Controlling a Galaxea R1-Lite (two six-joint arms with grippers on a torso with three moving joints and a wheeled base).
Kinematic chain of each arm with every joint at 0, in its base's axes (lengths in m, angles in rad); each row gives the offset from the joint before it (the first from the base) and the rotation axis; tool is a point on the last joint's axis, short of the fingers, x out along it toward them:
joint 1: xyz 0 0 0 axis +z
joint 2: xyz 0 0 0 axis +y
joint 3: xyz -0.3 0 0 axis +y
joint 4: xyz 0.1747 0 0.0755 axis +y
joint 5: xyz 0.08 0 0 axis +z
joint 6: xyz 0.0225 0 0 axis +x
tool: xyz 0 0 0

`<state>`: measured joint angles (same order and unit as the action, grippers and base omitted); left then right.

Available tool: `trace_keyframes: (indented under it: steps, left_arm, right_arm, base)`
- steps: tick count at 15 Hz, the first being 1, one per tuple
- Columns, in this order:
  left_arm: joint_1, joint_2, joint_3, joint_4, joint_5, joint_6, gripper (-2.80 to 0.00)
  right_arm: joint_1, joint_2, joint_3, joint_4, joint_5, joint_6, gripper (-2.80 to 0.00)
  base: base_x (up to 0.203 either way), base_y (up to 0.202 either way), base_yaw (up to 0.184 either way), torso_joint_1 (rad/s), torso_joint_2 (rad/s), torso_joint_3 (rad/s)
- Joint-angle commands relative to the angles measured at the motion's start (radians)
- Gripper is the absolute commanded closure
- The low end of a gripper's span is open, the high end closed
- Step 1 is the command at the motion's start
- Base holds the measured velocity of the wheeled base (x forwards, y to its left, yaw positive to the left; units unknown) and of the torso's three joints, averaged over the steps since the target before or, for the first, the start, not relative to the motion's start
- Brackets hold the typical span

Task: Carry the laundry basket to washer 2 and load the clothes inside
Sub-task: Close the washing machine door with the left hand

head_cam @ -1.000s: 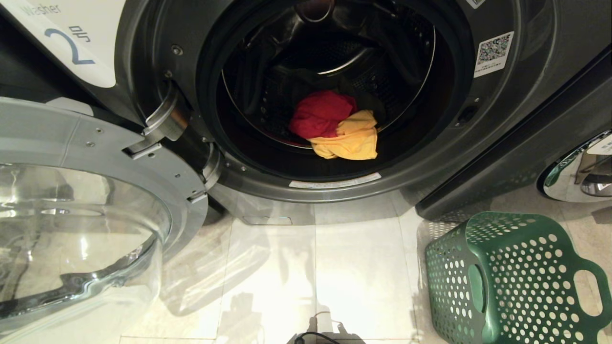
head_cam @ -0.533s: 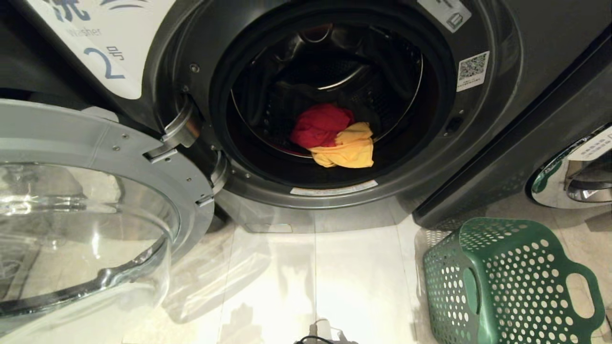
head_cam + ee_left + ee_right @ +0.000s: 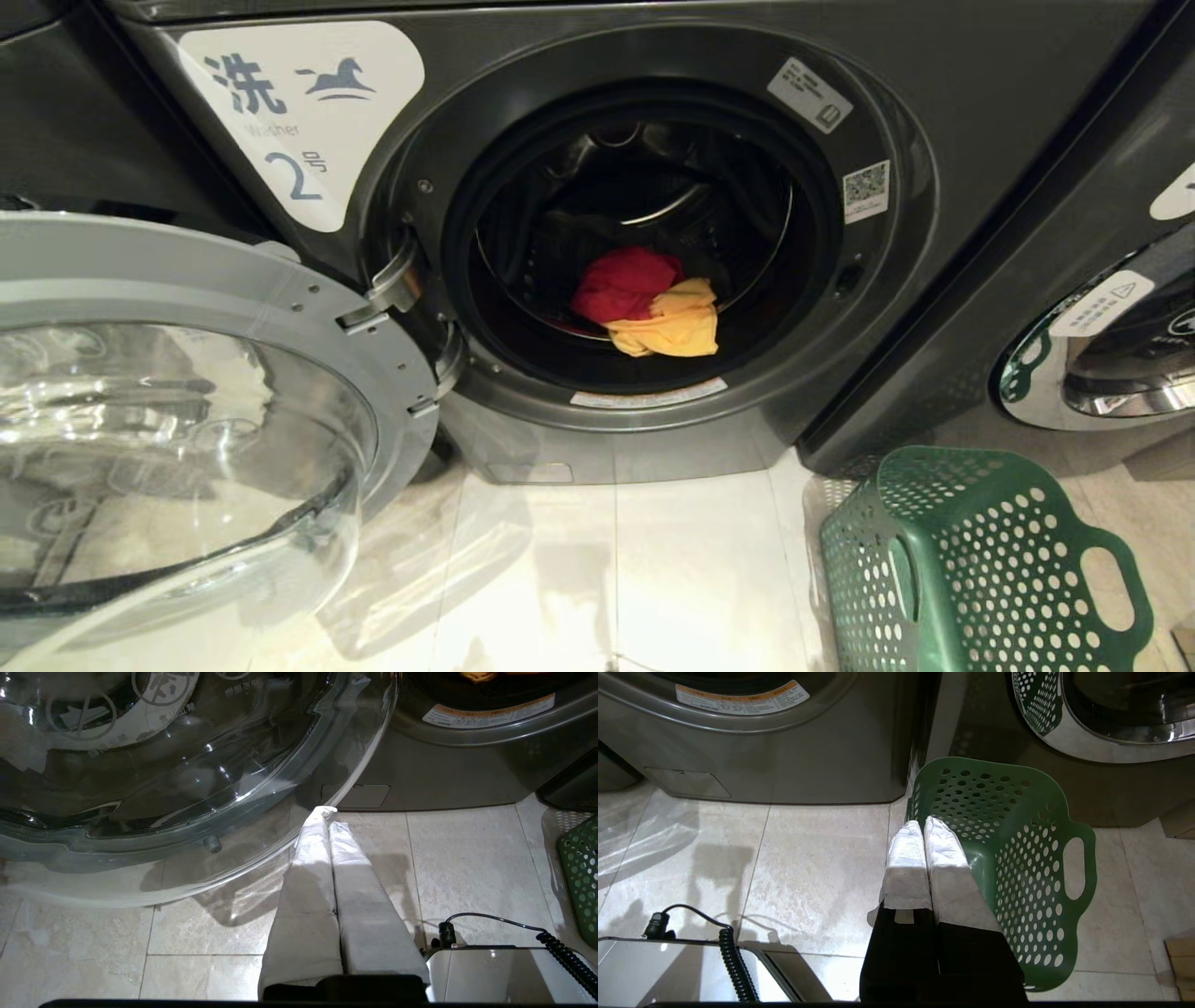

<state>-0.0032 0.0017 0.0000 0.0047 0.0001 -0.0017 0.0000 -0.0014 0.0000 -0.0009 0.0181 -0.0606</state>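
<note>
Head cam: red piece (image 3: pixel 624 283) and yellow piece (image 3: pixel 674 321) already in washer 2 (image 3: pixel 644 233), door open; left gripper (image 3: pixel 326 812) pinched empty; right gripper (image 3: pixel 923 823) pinched too, empty-looking laundry basket (image 3: pixel 1017 858) right beside it, so loading looks basically done

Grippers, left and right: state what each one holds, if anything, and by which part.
Nothing is held. The left gripper is shut on nothing above the floor beside the open door. The right gripper is shut and empty beside the basket.
</note>
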Motion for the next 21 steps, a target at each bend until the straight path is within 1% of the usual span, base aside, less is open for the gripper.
trace_keyframes:
  steps: [1, 12, 15, 21]
  left_arm:
    - [0.0, 0.001, 0.0, 0.0, 0.0, 0.0, 0.0]
    - [0.0, 0.0, 0.0, -0.002, 0.0, -0.001, 0.0]
    - [0.0, 0.0, 0.0, -0.002, 0.0, 0.001, 0.0]
    - [0.0, 0.001, 0.0, -0.002, 0.0, 0.0, 0.0]
  right_arm:
    - [0.0, 0.003, 0.0, -0.001, 0.0, -0.001, 0.0]
    - [0.0, 0.003, 0.0, -0.001, 0.0, -0.008, 0.0]
    - [0.0, 0.003, 0.0, -0.001, 0.0, -0.001, 0.0]
    - [0.0, 0.003, 0.0, -0.001, -0.001, -0.004, 0.0]
  base:
    - [0.0, 0.0, 0.0, 0.005, 0.0, 0.207]
    - [0.0, 0.0, 0.0, 0.002, 0.0, 0.204]
    - [0.0, 0.0, 0.0, 0.0, 0.0, 0.079]
    - [0.0, 0.0, 0.0, 0.0, 0.0, 0.0]
